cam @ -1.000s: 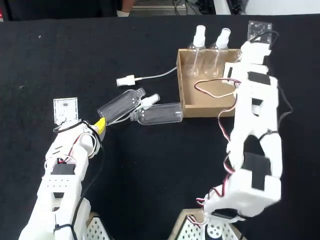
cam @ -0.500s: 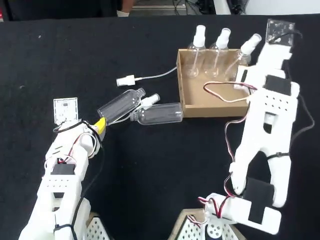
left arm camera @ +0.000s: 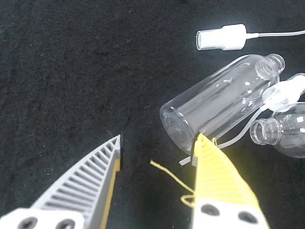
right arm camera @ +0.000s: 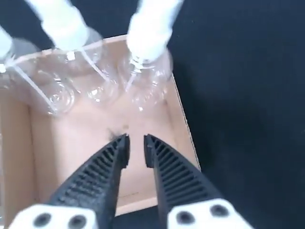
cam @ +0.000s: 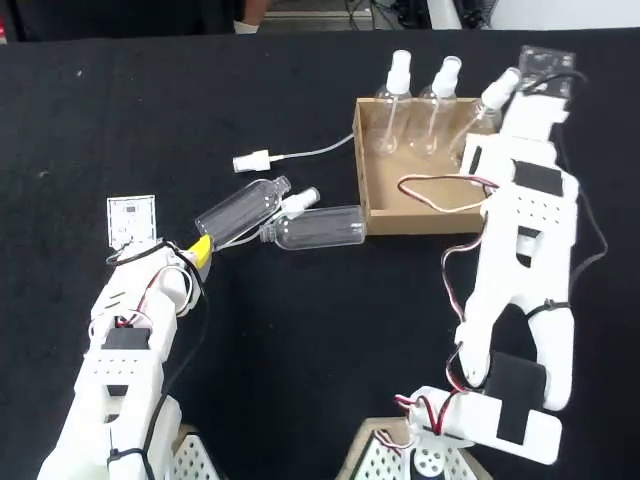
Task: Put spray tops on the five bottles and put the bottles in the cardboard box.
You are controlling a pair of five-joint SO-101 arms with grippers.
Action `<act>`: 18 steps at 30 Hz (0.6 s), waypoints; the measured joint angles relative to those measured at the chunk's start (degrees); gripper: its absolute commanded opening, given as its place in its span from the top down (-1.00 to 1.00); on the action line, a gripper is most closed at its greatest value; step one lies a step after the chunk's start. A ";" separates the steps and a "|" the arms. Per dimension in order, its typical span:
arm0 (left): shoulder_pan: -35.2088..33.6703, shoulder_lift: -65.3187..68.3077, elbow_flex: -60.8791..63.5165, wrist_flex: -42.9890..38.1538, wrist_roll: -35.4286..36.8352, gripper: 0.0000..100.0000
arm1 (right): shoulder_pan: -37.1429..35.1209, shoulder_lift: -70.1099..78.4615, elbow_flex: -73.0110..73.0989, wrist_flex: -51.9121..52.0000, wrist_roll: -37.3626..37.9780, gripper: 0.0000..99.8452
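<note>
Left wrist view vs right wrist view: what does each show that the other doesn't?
Left wrist view: the left gripper, jaws wide apart and holding nothing, over two uncapped bottles lying on their sides. A loose spray top with its tube lies beyond them, and a second spray top lies between the bottles.

Right wrist view: the right gripper, jaws slightly apart and holding nothing, above the cardboard box. Three capped bottles sit along its far wall.

Both: the black table.
</note>
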 measured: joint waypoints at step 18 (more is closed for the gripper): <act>0.09 0.00 0.00 0.00 0.00 0.52 | 0.26 7.12 11.25 -13.45 4.48 0.98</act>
